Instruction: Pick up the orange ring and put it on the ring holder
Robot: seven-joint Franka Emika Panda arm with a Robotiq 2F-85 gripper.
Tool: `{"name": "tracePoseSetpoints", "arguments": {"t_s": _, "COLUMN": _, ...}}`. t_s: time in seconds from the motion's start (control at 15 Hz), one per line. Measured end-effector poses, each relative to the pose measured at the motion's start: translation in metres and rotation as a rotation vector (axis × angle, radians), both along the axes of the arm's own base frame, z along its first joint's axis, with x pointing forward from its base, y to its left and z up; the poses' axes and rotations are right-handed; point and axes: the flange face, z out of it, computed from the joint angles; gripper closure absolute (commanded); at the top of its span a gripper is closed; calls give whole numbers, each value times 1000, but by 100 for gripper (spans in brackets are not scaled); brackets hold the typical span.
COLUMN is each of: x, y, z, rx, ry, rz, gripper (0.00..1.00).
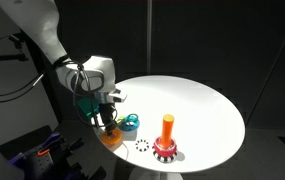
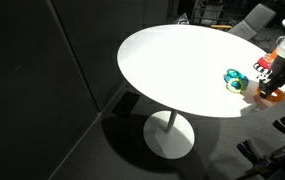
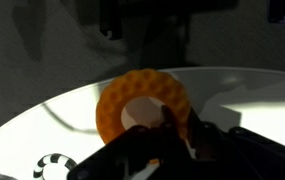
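Observation:
The orange ring (image 3: 132, 95) fills the middle of the wrist view. My gripper (image 3: 172, 125) is shut on its near-right rim, one finger in the hole and one outside. In both exterior views the ring (image 1: 110, 138) (image 2: 270, 97) hangs under the gripper (image 1: 106, 122) (image 2: 272, 80) at the edge of the white round table (image 1: 192, 100). Whether it touches the table I cannot tell. The ring holder (image 1: 166, 140), an orange peg on a red base with a toothed rim, stands apart from the gripper along the same table edge, with nothing on the peg.
A green ring and a blue ring (image 1: 130, 122) (image 2: 235, 79) lie together beside the gripper. A small black-and-white striped ring (image 1: 142, 146) (image 3: 54, 162) lies between the gripper and the holder. The table edge is close under the ring.

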Motion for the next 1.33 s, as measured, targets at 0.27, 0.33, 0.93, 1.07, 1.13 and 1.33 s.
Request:
{"name": "tracePoseSetpoints", "arguments": {"t_s": 0.27, "x": 3, "y": -5, "z": 31, "rx": -34, "ry": 9, "rz": -6, "gripper": 94}}
{"name": "tracePoseSetpoints", "arguments": {"t_s": 0.33, "x": 4, "y": -6, "z": 40, "rx": -39, "ry": 7, "rz": -7, "gripper": 94}}
{"name": "tracePoseSetpoints", "arguments": {"t_s": 0.93, "x": 25, "y": -35, "z": 112, "rx": -64, "ry": -34, "rz": -79, "gripper": 94}}
{"name": "tracePoseSetpoints", "arguments": {"t_s": 1.07, "x": 31, "y": -46, "z": 123, "rx": -68, "ry": -48, "rz": -103, "gripper": 94}}
{"name": "tracePoseSetpoints", "arguments": {"t_s": 1.13, "x": 34, "y": -51, "z": 128, "rx": -71, "ry": -53, "rz": -114, "gripper": 94}}
{"name": "tracePoseSetpoints", "arguments": {"t_s": 1.33, "x": 42, "y": -66, "z": 142, "rx": -78, "ry": -67, "rz": -147, "gripper": 94}}
